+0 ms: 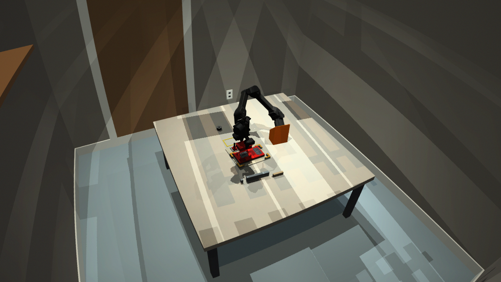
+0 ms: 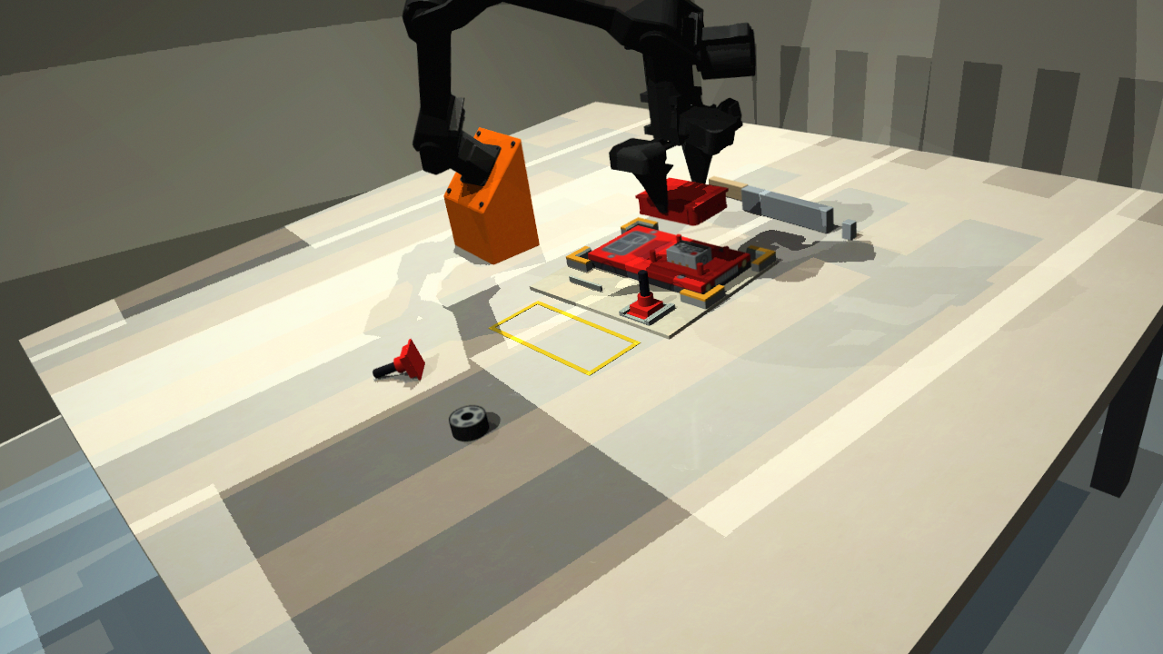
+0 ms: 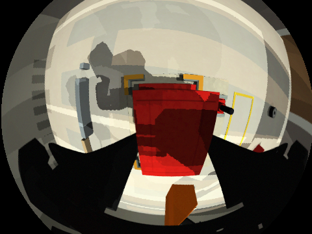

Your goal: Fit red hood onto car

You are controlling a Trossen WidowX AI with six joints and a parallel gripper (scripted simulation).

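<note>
My gripper point(image 2: 682, 196) point(image 3: 173, 137) is shut on the red hood point(image 1: 240, 144) point(image 2: 705, 208) point(image 3: 172, 123), one finger on each side. The hood hangs roughly level in the air above the red chassis point(image 1: 250, 158) point(image 2: 624, 258), with a gap between them. The chassis sits between the yellow-topped corners of the jig point(image 1: 268, 156) point(image 2: 703, 295). The grey engine block point(image 2: 689, 254) and short red pegs show on the deck in the exterior view. In the wrist view the hood hides the engine and pegs. The hood's corner holes are not visible.
A red piece with an upright black handle point(image 2: 643, 284) stands on the jig plate's near side. A similar piece point(image 2: 412, 360), a wheel point(image 1: 219, 128) point(image 2: 468, 422) point(image 3: 273, 112), a grey bar point(image 1: 257, 176) point(image 2: 787, 210) point(image 3: 83, 107) and the orange arm base point(image 1: 279, 134) point(image 2: 492, 215) stand around.
</note>
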